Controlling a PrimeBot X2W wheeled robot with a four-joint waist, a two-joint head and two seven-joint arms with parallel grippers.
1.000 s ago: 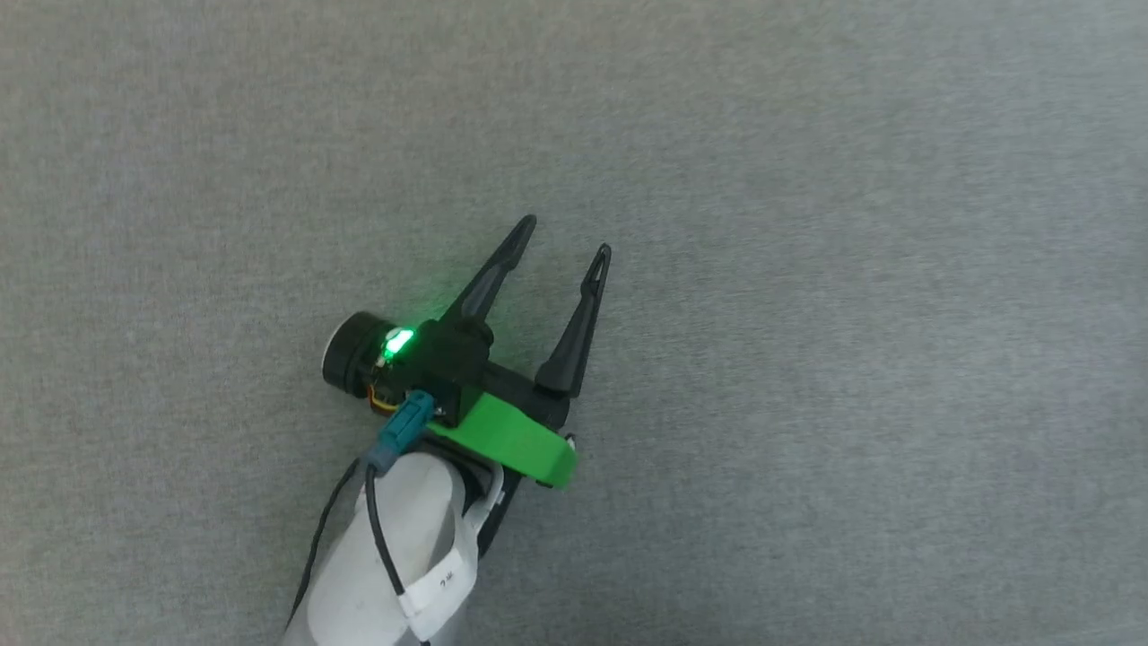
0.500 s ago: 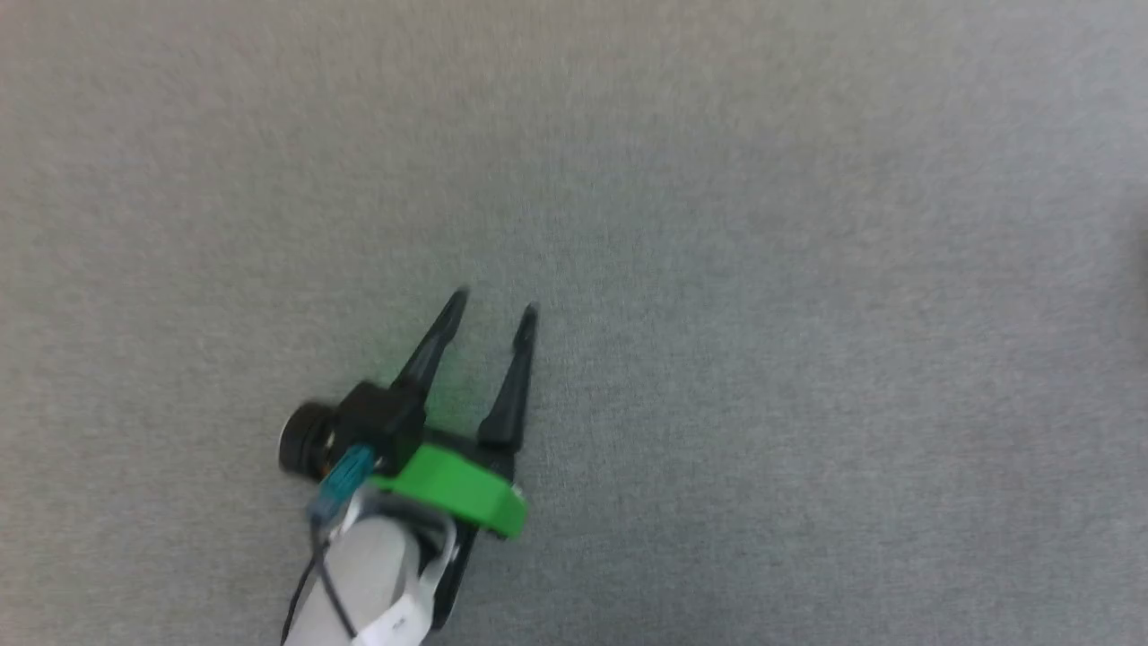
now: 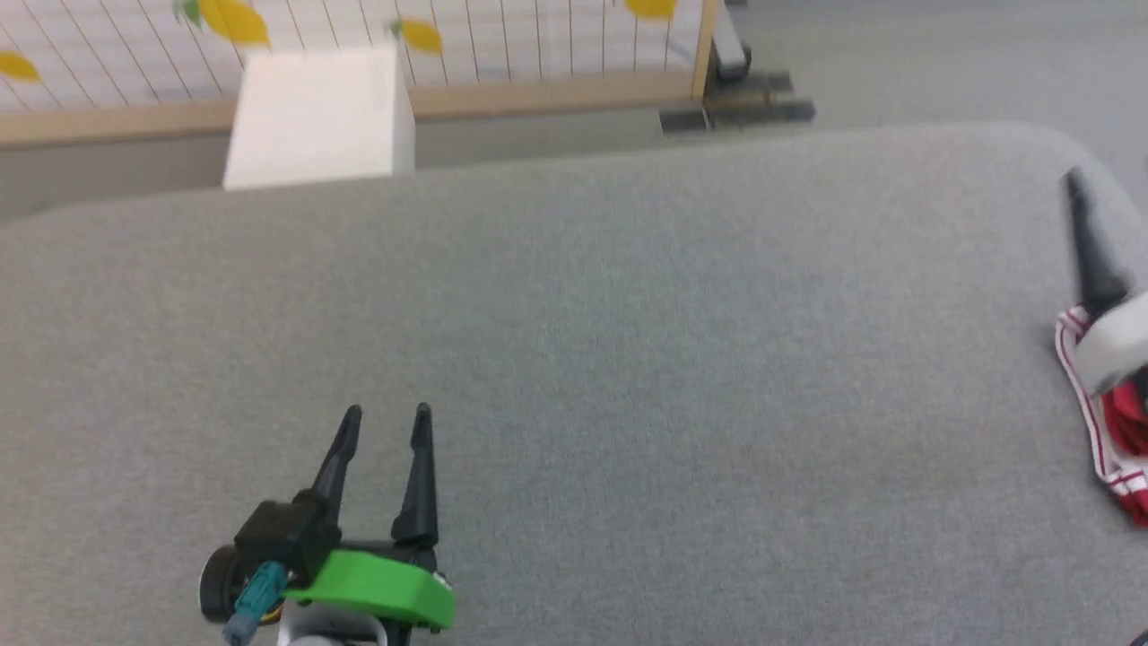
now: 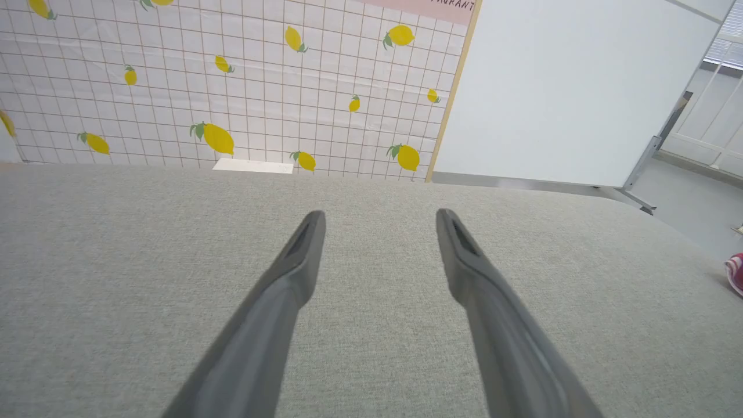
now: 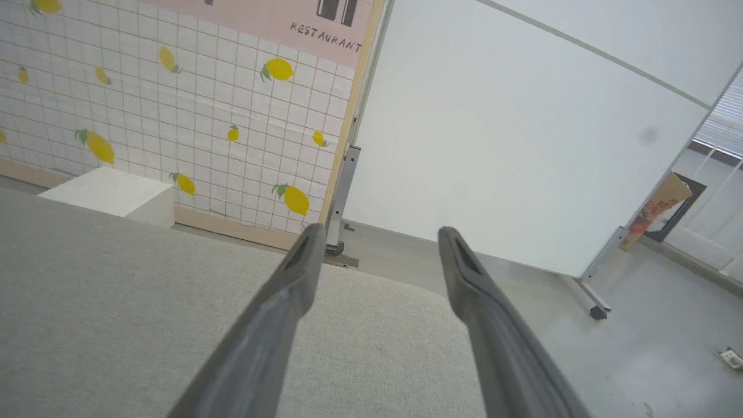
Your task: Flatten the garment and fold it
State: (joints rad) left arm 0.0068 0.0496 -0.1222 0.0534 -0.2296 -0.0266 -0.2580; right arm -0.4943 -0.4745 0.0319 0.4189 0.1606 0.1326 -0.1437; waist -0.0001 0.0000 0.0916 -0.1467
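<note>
Left gripper [image 3: 387, 411] at 7 o'clock over grey surface [image 3: 628, 314], fingers parted, empty. Right gripper [image 5: 381, 232] likewise parted, empty. Garment [image 3: 1126, 422] lies at 3 o'clock, partly in view.

garment [image 3: 1121, 432] at right edge of table [image 3: 628, 314], box [image 3: 314, 117] behind

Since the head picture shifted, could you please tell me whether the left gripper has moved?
Cannot tell: the left gripper sits lower in the head view, but the camera moved, and the grey table earlier showed no fixed mark.
</note>
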